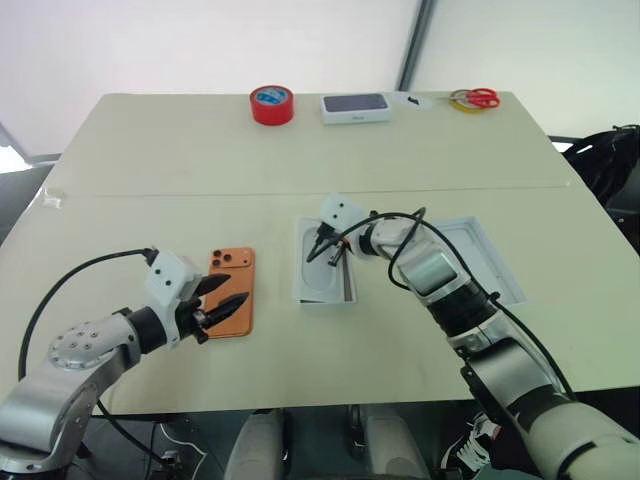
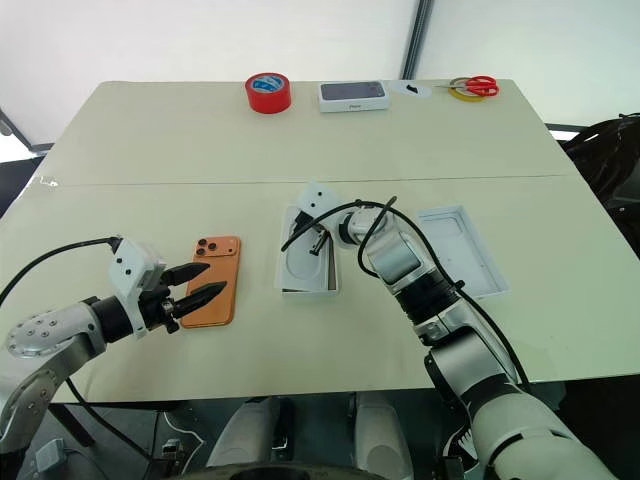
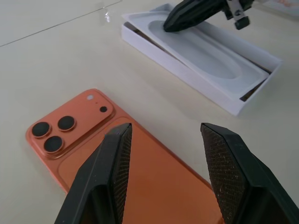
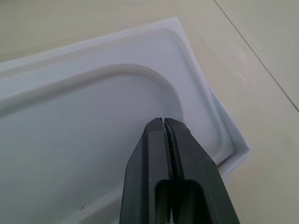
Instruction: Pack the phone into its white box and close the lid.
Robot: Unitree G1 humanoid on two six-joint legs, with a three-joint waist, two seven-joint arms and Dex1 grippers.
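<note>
The flat orange smartphone (image 1: 231, 291) is lying camera-side up on the pale table (image 1: 150, 170), its long axis running near to far, left of the shallow white cardboard box (image 1: 322, 262). The left gripper (image 1: 222, 300) is hovering at the phone's near end with its fingers spread partway, empty, and is the nearer arm. The right gripper (image 1: 324, 248) is pressed shut, tip poised over the white moulded sheet (image 3: 205, 51) lying in the box. The white lid (image 1: 478, 262) is resting inside-up, right of the box. Bare table surrounds the phone.

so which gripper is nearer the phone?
Left. The left gripper hangs open right over the phone; the right gripper, shut, is over the white box beside it.
</note>
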